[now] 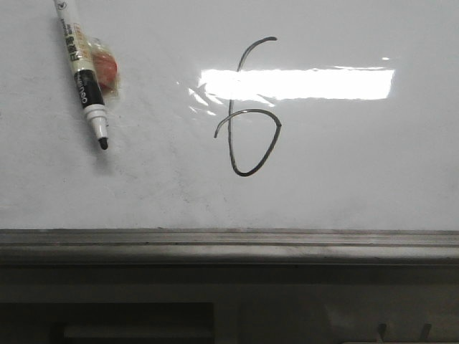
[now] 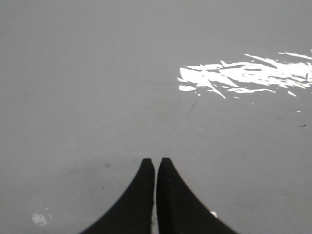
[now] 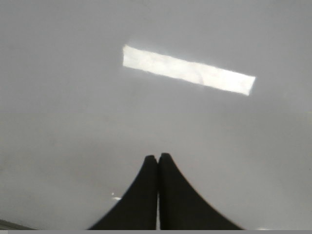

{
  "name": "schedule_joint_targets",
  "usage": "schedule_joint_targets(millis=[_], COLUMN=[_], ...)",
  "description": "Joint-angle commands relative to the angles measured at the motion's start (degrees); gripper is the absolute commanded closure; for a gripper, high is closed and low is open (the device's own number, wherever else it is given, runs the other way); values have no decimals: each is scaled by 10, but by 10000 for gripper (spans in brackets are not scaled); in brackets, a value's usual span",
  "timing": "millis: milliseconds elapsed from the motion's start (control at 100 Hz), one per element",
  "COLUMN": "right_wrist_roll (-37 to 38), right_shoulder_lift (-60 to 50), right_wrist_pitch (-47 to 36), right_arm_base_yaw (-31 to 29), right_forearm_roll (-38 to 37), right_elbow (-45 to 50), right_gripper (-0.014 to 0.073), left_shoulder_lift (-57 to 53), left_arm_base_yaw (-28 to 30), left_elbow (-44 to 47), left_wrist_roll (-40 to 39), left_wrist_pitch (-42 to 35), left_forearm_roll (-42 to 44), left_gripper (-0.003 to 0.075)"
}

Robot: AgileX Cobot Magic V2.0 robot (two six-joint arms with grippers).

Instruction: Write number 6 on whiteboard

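Since the number 6 point(image 1: 247, 118) is already drawn in full near the middle of the whiteboard point(image 1: 358, 172), stem curving up through the glare strip point(image 1: 297, 84) and loop closed below it, the writing step looks done. Marker point(image 1: 84, 70) lies uncapped on the board, well left of the figure, tip pointing down and toward the rail point(image 1: 229, 244); probably set down there to stay clear of the wet line. Something small and red in a clear wrap point(image 1: 105, 68) sits just beside its barrel, touching or nearly so; cannot identify it.

Left gripper point(image 2: 156, 163): jaws closed on nothing, only a sliver of gap, over bare board. Right gripper point(image 3: 158, 158): jaws pressed together, also empty. Neither arm appears in the front view, so nothing blocks the figure.
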Motion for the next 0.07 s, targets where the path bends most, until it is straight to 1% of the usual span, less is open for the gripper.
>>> schedule_joint_targets(millis=[0,60], right_wrist_roll=[1,1], right_shoulder_lift=[-10,-10], right_wrist_pitch=[-44,-44], right_arm_base_yaw=[-4,-4], right_forearm_roll=[-5,-5], right_elbow=[14,14], right_gripper=[659,659], left_shoulder_lift=[-18,-18], left_arm_base_yaw=[0,0], left_elbow=[28,28], left_wrist_roll=[-6,-6], left_wrist_pitch=[-41,-41], left_forearm_roll=[-5,-5], left_gripper=[740,740])
